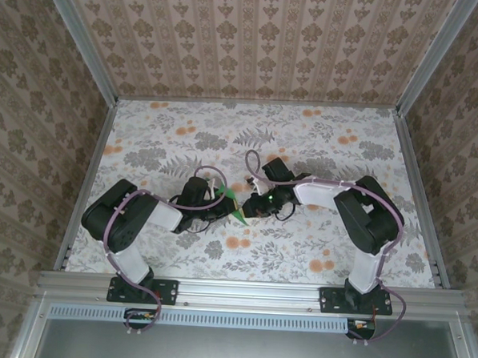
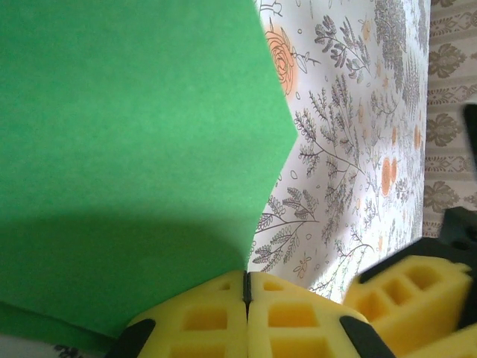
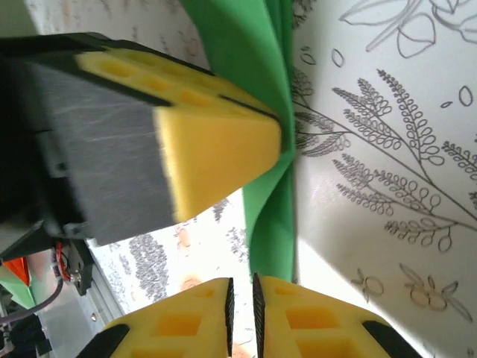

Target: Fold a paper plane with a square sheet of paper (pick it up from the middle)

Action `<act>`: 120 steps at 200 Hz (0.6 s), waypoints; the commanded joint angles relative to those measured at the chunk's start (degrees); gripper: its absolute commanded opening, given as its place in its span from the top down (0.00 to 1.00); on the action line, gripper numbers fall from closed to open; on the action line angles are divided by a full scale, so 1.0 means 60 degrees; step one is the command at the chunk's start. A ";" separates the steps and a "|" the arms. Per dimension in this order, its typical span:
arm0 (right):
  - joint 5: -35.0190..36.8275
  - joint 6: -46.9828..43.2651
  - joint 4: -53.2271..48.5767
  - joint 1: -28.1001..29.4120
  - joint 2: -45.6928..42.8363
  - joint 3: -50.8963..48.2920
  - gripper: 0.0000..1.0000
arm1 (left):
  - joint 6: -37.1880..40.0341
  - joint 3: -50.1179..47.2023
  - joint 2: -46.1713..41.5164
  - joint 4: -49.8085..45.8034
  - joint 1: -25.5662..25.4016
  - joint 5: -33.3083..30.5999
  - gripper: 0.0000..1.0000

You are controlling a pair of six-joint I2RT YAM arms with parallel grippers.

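Observation:
The square sheet of paper is bright green and folded into layers, held up off the table. My left gripper is shut, and the paper's lower edge runs into the seam between its yellow pads. In the right wrist view the left gripper's fingers pinch the green paper from the upper left. My right gripper stands just below with a narrow slit between its jaws and nothing in it; the paper passes beside its right finger. From above, both grippers, left and right, meet at the paper mid-table.
The floral tablecloth covers the table. Wallpapered walls with metal rails enclose it on three sides. Both arms bend inward toward the centre, and the right gripper's yellow finger sits close beside the left jaws.

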 commanded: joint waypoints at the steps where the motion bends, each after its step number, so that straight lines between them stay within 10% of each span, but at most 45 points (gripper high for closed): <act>1: 0.0416 0.0282 -0.0130 0.0086 -0.0457 -0.0146 0.89 | -0.0067 -0.0158 0.0440 -0.0563 0.0081 -0.0376 0.94; 120: 0.1319 0.0043 -0.0824 0.0706 0.0860 0.0615 1.00 | -0.0167 -0.0042 0.0456 -0.1025 0.0125 -0.0430 0.97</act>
